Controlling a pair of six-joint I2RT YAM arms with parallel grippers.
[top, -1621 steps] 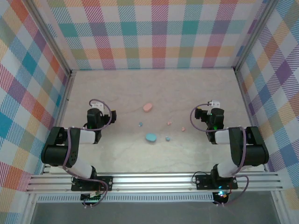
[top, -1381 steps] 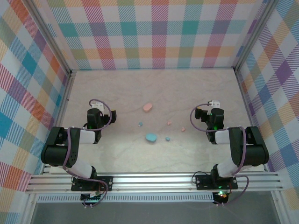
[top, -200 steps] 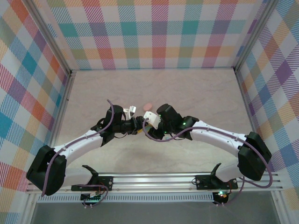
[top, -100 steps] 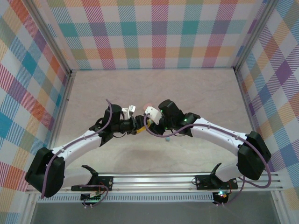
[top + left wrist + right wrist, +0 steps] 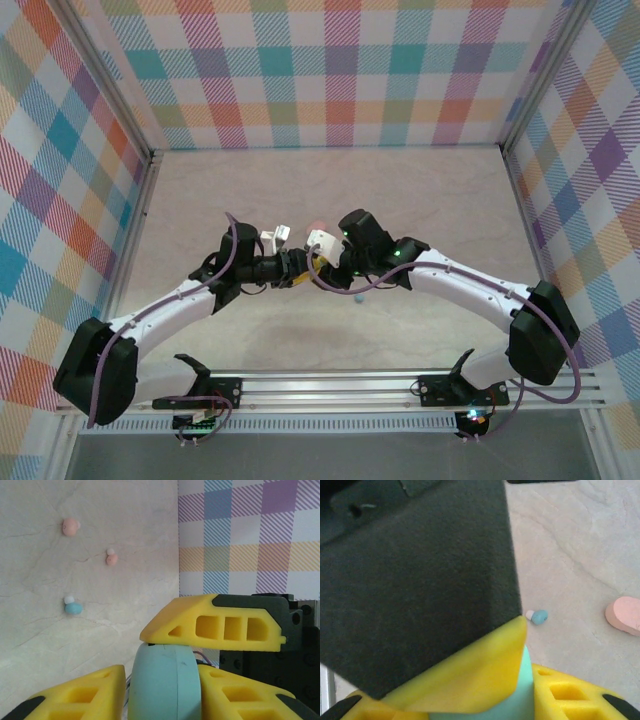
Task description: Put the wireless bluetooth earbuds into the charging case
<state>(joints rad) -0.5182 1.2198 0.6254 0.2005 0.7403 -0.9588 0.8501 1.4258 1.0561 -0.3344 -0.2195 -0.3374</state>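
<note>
- Now that both arms have swung in from the desk's (image 5: 60, 650) sides to its middle, left jaws and right jaws each pinch the blue case (image 5: 162, 685).
- The earbuds (image 5: 73, 607) lie loose on the desk, none inserted yet.

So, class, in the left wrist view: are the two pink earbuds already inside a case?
No, the upper pink earbud and the lower pink earbud both lie loose on the table.
</note>
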